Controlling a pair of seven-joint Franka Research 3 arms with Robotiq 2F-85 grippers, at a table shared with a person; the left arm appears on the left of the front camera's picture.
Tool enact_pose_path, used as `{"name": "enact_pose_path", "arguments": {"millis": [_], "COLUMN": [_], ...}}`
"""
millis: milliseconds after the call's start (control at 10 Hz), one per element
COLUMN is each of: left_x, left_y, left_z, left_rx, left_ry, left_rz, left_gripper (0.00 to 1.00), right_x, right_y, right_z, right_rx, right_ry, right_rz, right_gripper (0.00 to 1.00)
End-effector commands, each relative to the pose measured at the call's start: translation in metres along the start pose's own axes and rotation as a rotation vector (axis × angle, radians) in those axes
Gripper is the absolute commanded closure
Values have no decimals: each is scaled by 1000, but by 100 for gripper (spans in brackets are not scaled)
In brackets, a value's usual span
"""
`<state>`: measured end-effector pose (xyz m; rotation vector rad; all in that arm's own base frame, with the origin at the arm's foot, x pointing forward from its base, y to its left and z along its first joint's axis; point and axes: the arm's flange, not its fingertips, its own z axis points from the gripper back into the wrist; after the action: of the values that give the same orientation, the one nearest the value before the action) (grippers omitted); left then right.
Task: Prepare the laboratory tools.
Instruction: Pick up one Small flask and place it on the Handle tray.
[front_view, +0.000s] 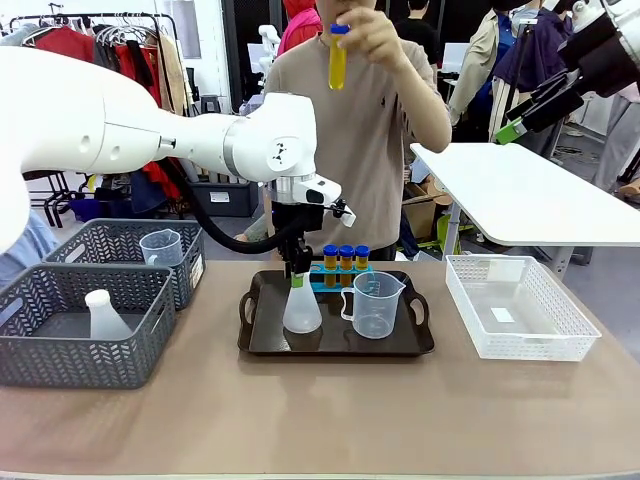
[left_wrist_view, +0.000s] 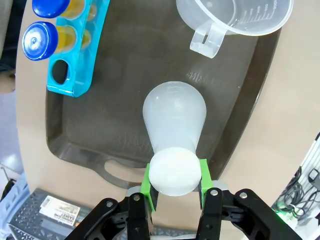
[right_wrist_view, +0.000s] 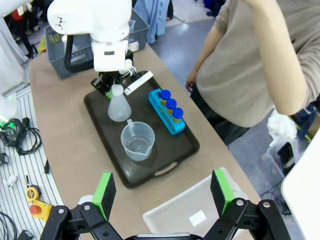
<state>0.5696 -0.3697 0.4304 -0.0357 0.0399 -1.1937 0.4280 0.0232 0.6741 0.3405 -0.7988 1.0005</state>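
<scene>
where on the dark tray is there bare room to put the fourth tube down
Bare tray lies beside the flask away from the beaker, and past the beaker toward the near handle. Around the blue rack, flask and beaker it is crowded.

The brown tabletop (front_view: 330, 410) carries a dark tray (front_view: 262, 340) at its middle. To the left sit two grey mesh baskets, one near the front (front_view: 60, 355) and one just behind it (front_view: 100, 245), touching or nearly so. To the right, apart from the tray, lies a white mesh basket (front_view: 540, 340).
</scene>
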Motion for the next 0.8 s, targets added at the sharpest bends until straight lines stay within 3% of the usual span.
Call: {"name": "enact_pose_path", "arguments": {"millis": [0, 100, 200, 700], "left_x": [-4, -5, -6, -8], "left_y": [0, 0, 0, -4], "left_z": [-4, -2, -2, 9], "left_rx": [23, 27, 24, 22], "left_ry": [9, 13, 13, -10], "left_rz": [8, 7, 6, 8], "left_gripper": [100, 100, 92, 0], "right_x": [0, 0, 0, 0], "right_y": [-1, -1, -1, -1], "right_z": [1, 1, 1, 1], "right_rx": [5, 5, 5, 5], "right_ry": [-11, -11, -11, -11], "right_rz": [12, 12, 12, 12], "right_gripper": [0, 0, 0, 0]}}
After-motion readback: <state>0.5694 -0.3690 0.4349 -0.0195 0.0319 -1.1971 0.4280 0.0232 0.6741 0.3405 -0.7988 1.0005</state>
